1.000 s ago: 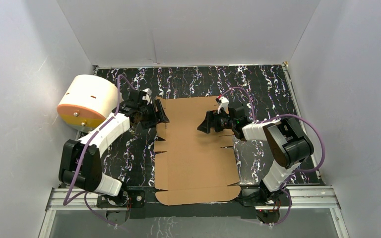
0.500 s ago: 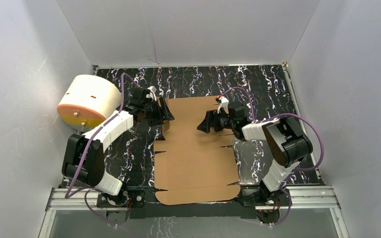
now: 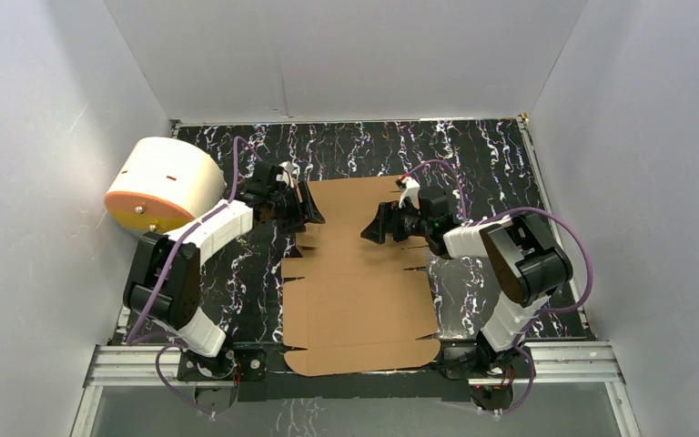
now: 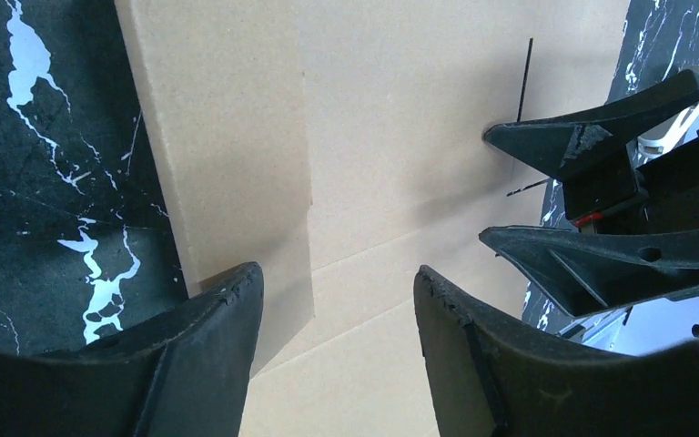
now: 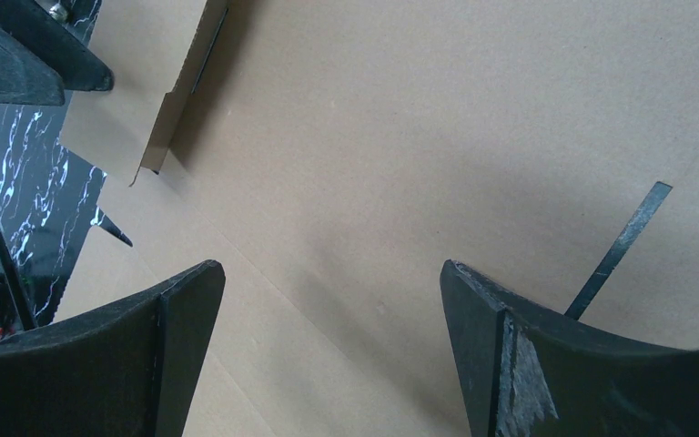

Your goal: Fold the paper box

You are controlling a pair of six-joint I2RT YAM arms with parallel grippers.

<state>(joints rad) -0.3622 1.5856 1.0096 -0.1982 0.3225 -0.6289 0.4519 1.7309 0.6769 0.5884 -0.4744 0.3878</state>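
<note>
The paper box (image 3: pixel 359 291) is a flat brown die-cut sheet lying on the black marbled table. Its far-left flap (image 4: pixel 227 137) is lifted off the table and leans inward. My left gripper (image 3: pixel 314 211) is at that flap, open. In the left wrist view the flap's edge runs down between the fingers (image 4: pixel 337 273), close to the left finger, and nothing is pinched. My right gripper (image 3: pixel 370 229) hovers wide open over the sheet's far-right part, with bare cardboard (image 5: pixel 400 137) between its fingers (image 5: pixel 332 266). The raised flap (image 5: pixel 177 91) also shows in the right wrist view.
A cream-white cylinder with an orange face (image 3: pixel 159 187) lies at the far left of the table, just behind my left arm. White walls close in the left, back and right sides. An aluminium rail (image 3: pixel 601 364) runs along the near edge.
My left gripper has moved right onto the sheet's left edge, pushing the far-left flap up and inward, and its jaws have narrowed a little. The right gripper has not moved.
</note>
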